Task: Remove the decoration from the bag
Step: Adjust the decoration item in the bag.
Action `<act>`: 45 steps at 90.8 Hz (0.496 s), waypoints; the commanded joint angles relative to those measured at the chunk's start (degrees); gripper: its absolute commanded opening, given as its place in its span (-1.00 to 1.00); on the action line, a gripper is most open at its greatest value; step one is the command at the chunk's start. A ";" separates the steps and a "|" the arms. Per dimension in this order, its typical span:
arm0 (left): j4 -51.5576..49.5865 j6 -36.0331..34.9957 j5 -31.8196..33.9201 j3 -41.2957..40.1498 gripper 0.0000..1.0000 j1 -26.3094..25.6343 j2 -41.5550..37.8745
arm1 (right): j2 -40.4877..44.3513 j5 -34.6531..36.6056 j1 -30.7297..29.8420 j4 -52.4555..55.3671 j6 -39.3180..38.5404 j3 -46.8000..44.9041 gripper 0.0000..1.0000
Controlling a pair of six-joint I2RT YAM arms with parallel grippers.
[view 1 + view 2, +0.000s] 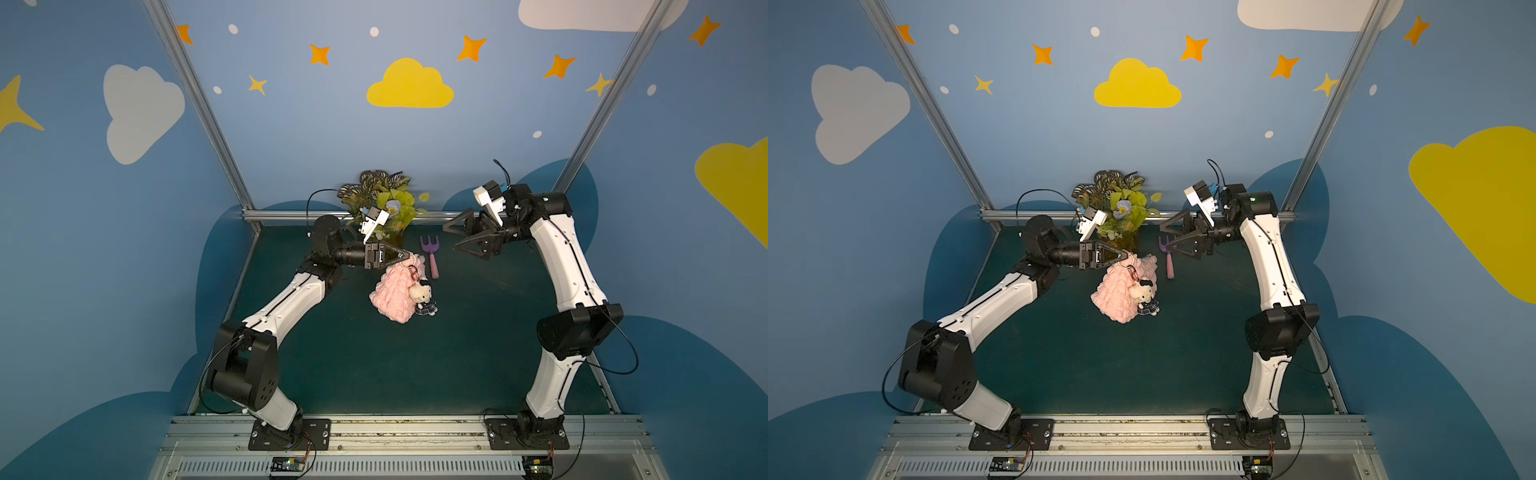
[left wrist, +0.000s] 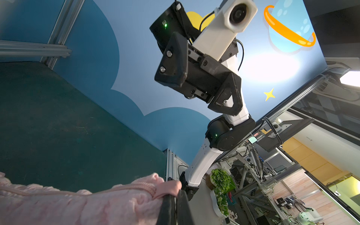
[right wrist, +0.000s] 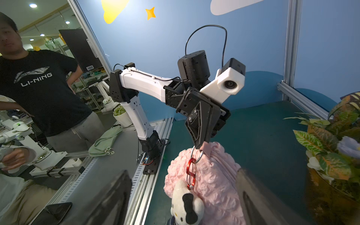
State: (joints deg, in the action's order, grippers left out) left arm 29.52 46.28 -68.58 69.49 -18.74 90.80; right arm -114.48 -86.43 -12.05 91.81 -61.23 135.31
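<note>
Two grippers in view, both above the green mat (image 1: 415, 365).

Left gripper (image 1: 409, 254): jaws clamped on the upper corner of the bag (image 1: 392, 297). Left wrist view shows a pink fabric tab pinched between its fingers (image 2: 182, 202). The bag hangs down from the tips, puffy side out. Cannot tell whether its lower end rests on the mat.

Silver ring (image 3: 197, 155) sits right at the left gripper's tips. A red clip (image 3: 191, 173) hooks into the ring just below. The decoration (image 1: 422, 297) dangles from that clip and lies against the bag, on the face turned toward the right gripper. White head, dark bow and dark checked dress are visible in both top views. It is attached to the bag.

Right gripper (image 1: 451, 238): jaws spread wide, nothing between them. It points toward the left gripper and stands well apart from the bag and the charm.

Purple toy fork (image 1: 430, 253) lies on the mat between the two grippers, just beside the bag's upper end. Vase of artificial flowers (image 1: 386, 208) stands behind the left gripper.
</note>
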 commanded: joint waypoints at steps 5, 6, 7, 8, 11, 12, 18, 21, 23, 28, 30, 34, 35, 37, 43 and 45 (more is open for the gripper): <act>2.22 -1.51 0.82 0.06 -0.95 0.26 -1.22 | -8.06 5.63 0.25 9.90 13.31 15.17 0.84; 2.17 -1.53 0.81 0.04 -0.95 0.23 -1.23 | -8.45 7.31 0.09 8.49 15.87 15.87 0.84; 2.15 -1.49 0.81 0.08 -0.95 0.26 -1.28 | -8.51 9.87 -0.04 5.80 19.48 16.09 0.85; 2.05 -1.56 0.86 0.05 -0.95 0.23 -1.31 | -8.28 12.42 -0.32 2.61 23.52 15.89 0.85; 1.92 -1.70 0.94 0.06 -0.95 0.27 -1.31 | -6.27 26.85 -2.27 -7.86 36.40 12.87 0.86; 1.89 -1.71 0.96 0.09 -0.95 0.28 -1.32 | -5.05 31.99 -3.11 -11.51 40.16 10.81 0.86; 1.74 -1.88 1.09 0.03 -0.95 0.28 -1.32 | 0.68 58.04 -8.26 -31.46 47.96 -2.89 0.95; 1.57 -2.02 1.19 0.10 -0.95 0.26 -1.33 | 3.79 65.40 -9.00 -40.36 51.47 -7.78 0.95; 1.52 -1.95 1.24 0.11 -0.95 0.24 -1.33 | 4.65 67.88 -8.81 -44.36 53.80 -8.68 0.95; 1.53 -1.82 1.37 0.32 -0.95 0.27 -1.40 | 4.22 65.30 -6.44 -47.84 60.42 -7.56 0.95; 1.47 -1.75 1.50 0.34 -0.95 0.28 -1.46 | 3.85 64.36 -5.45 -49.49 63.12 -7.22 0.95; 1.51 -1.79 1.53 0.44 -0.95 0.29 -1.65 | 3.61 63.23 -4.04 -51.48 68.05 -7.09 0.95; 1.51 -1.80 1.52 0.50 -0.95 0.29 -1.71 | 3.67 62.92 -3.82 -51.87 69.04 -7.30 0.95; 1.51 -1.81 1.45 0.56 -0.95 0.29 -1.76 | 3.92 62.08 -3.27 -52.93 71.60 -7.72 0.95; 1.49 -1.81 0.94 0.48 -0.95 0.29 -2.11 | 5.43 56.49 -1.88 -58.33 79.31 -11.27 0.95; 1.50 -1.88 0.80 0.40 -0.95 0.29 -2.14 | 6.09 54.25 -1.34 -60.92 82.25 -13.35 0.95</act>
State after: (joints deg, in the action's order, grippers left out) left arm 28.69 45.84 -67.35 69.47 -18.74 90.80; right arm -112.66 -31.27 -17.02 47.35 0.10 126.58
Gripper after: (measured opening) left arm 0.047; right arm 0.977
